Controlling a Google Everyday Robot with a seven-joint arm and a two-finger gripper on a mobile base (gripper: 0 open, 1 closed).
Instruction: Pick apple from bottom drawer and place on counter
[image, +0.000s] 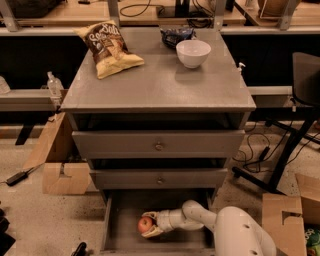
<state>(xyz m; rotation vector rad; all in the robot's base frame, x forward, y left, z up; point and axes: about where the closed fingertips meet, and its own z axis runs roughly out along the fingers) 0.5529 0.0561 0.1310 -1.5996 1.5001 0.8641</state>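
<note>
The apple (144, 225), small and red-orange, lies on the floor of the open bottom drawer (122, 227), left of its middle. My gripper (151, 224) reaches into the drawer from the right. One finger sits above the apple and one below, both touching it, and the apple rests on the drawer floor. The white arm (200, 216) runs back to my body at the lower right. The grey counter (160, 85) tops the cabinet above the two closed upper drawers.
A chip bag (108, 47), a white bowl (193, 52) and a dark blue packet (176, 34) lie on the counter's far part. Cardboard boxes stand left (62, 175) and right (285, 215) of the cabinet. A black chair base (280, 165) is at the right.
</note>
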